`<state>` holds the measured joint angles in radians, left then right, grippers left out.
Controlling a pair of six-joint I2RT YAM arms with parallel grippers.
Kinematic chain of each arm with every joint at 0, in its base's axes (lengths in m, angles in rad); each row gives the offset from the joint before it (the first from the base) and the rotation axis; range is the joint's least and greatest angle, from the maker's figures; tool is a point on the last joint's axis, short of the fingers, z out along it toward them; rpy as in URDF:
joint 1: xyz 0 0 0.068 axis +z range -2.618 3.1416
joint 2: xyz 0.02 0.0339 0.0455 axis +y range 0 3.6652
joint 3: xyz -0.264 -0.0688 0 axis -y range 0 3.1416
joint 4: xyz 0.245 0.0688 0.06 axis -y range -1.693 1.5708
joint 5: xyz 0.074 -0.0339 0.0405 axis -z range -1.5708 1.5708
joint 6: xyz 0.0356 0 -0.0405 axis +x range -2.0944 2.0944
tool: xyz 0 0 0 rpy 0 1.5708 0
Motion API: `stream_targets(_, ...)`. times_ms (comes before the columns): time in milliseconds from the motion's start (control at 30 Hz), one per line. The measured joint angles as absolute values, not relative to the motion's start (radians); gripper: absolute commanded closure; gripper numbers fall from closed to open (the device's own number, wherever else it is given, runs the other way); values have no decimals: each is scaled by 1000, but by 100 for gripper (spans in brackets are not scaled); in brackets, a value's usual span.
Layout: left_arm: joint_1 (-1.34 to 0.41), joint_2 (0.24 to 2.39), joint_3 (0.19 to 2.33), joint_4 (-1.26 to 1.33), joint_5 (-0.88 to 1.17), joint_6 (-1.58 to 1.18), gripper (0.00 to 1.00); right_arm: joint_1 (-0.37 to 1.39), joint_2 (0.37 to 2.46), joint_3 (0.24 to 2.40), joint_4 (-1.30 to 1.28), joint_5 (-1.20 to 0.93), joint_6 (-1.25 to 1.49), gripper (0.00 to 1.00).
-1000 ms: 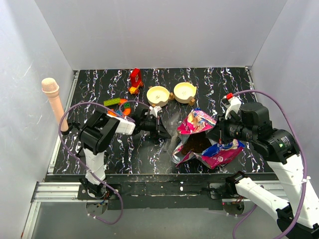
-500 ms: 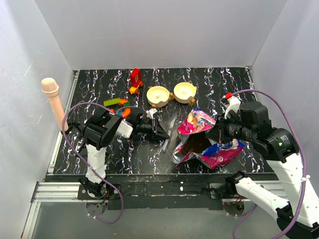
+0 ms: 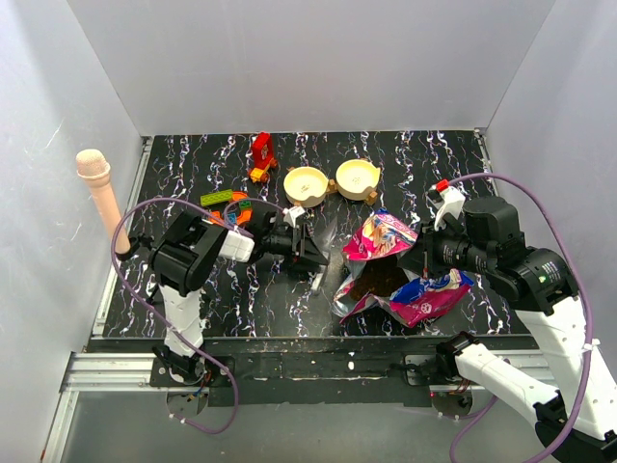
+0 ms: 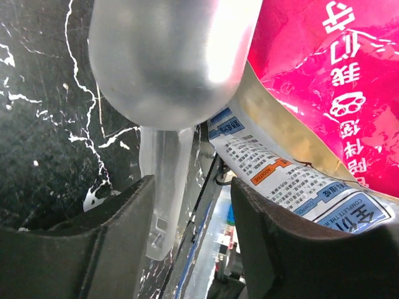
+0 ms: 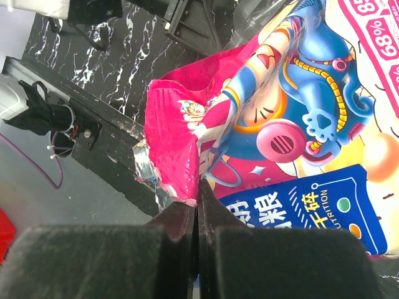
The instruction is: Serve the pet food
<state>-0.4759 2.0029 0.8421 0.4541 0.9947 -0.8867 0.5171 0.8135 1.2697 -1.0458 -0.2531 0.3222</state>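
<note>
1. By my reading nothing is served yet: the two round cream bowls (image 3: 307,183) stand side by side at the far part of the black white-veined bench (image 3: 405,159), and both look empty
2. The large glossy magenta-and-blue cartoon-printed bag (image 3: 386,234) lies crumpled between the bowls and the arm bases with its mouth gaping, so the opening step looks done
3. Your right hand (image 5: 197,193) has its fingers pressed together on a magenta edge of the bag, pinching the foil
4. Your left hand (image 4: 189,187) is spread apart, straddling the handle of a frosted clear plastic scoop (image 4: 168,56) just beside the bag; a gap shows at one finger, so I judge the handle is not clamped
5. You have yet to grip the scoop, load it from the bag and carry it to the bowls
6. The small dry brown pet food (image 3: 378,280) shows only as a dark brown patch inside the bag's mouth; single pellets are too small to tell apart from above
</note>
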Motion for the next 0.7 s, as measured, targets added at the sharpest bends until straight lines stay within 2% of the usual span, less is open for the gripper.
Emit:
stream_targets(167,-467,1928,870,279,913,-785,36,517,813,1270,-1045,-253,322,99)
stream_targets(400,-461,1856,923,44,773,-654,31,517,812,1267,-1045,-257,323,99)
stream_targets(467,-478,1802,925,-23,686,-610,3,517,811,1267,-1045,-257,323,99)
stream_targets(533,-526,1750,937,-82,570,-561,2,517,811,1267,-1045,-256,323,99)
stream_targets(700,-720,1687,972,-148,298,-510,10,517,810,1266,-1044,-256,329,99)
